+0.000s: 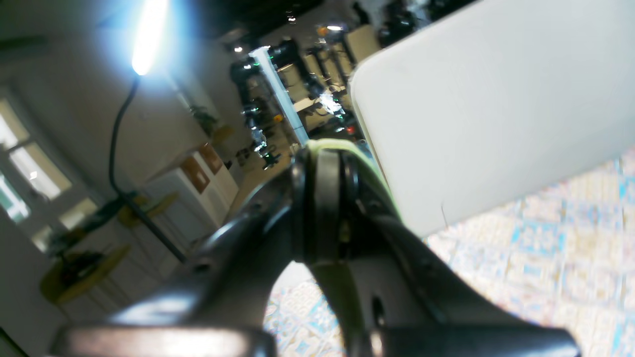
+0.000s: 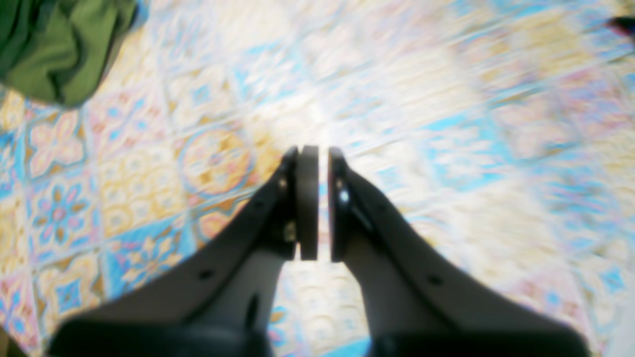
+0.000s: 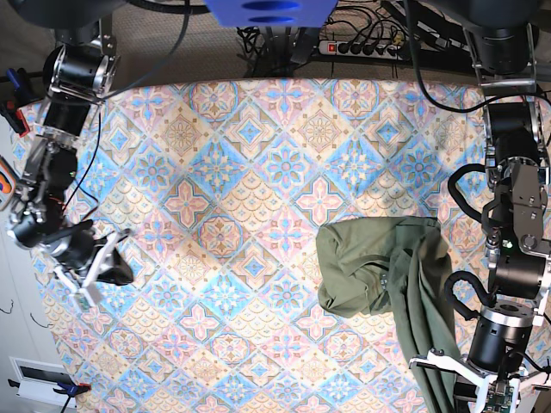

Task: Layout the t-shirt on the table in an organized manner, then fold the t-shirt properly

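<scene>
2 arms, only 1 busy: the left gripper (image 1: 330,198) is pinching an edge of the t-shirt (image 3: 379,275), a pale-green strip showing between its pads, high above the near right of the table (image 3: 224,172). From there a stretched band of cloth runs down to the bunched heap right of centre. To lay it out well, I judge it should draw the hem slowly outward and bring it low, so the heap unrolls. The right gripper (image 2: 317,208), nearly pressed together and holding nothing, hovers at the left, well apart from the shirt.
</scene>
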